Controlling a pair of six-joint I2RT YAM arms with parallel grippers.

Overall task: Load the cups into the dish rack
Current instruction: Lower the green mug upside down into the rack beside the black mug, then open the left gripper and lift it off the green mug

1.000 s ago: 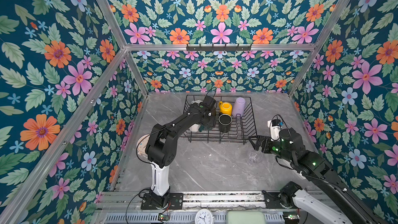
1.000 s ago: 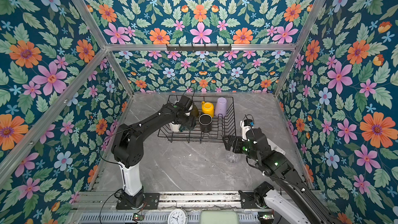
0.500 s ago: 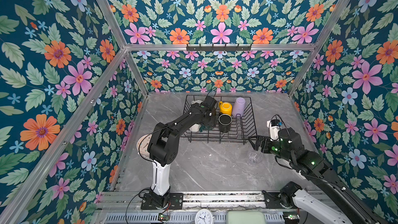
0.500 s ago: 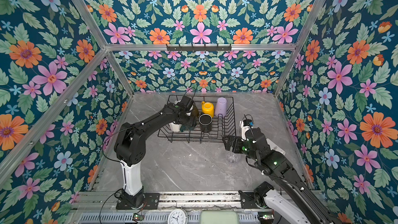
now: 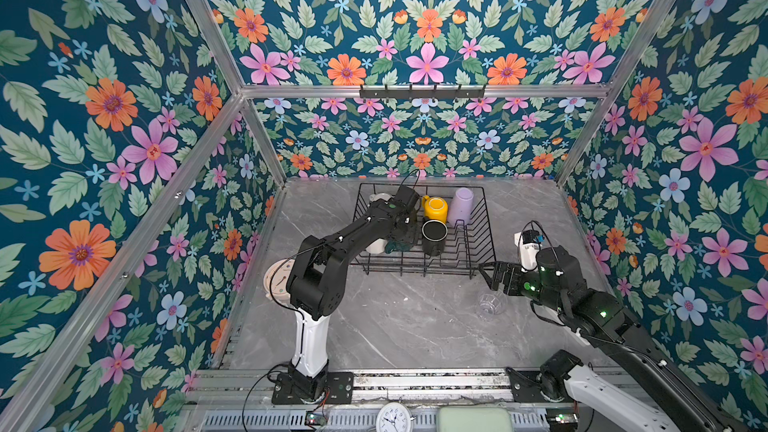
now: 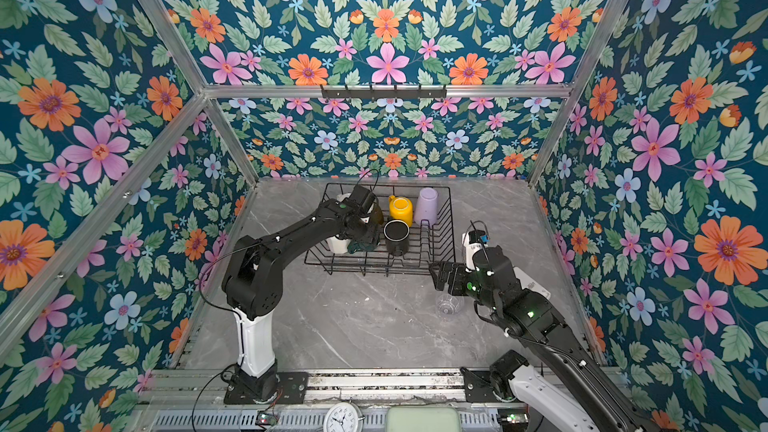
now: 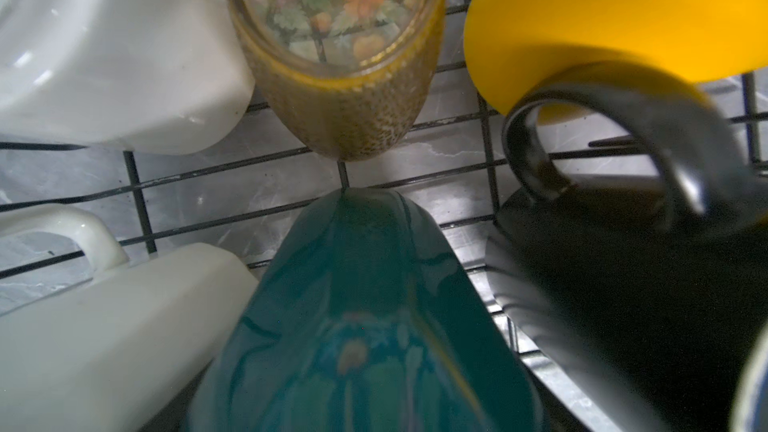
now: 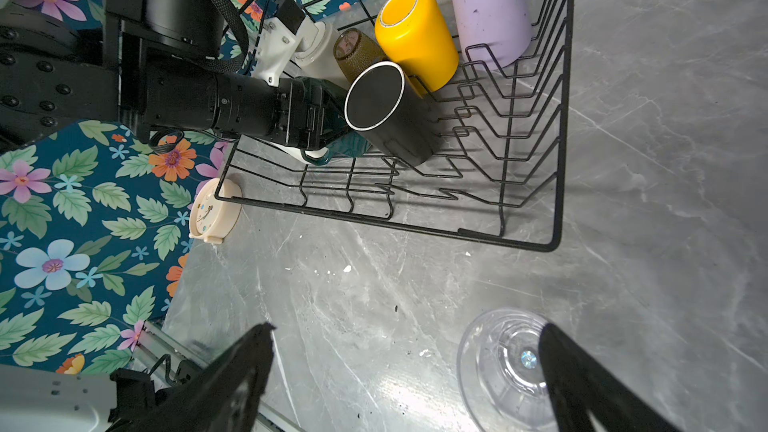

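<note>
Seven cups inside dish rack; left gripper against teal mug, grip indiscernible. Right gripper spread wide well above clear glass.

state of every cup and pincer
yellow ceramic mug: in black wire dish rack
lilac plastic tumbler: in rack, upside down
black mug: in rack
amber textured glass: in rack, base up
teal mug: in rack, under left pincer
white mug: in rack
cream mug: in rack
clear glass: on table, outside rack
left pincer: grip unclear
right pincer: open, empty
</note>
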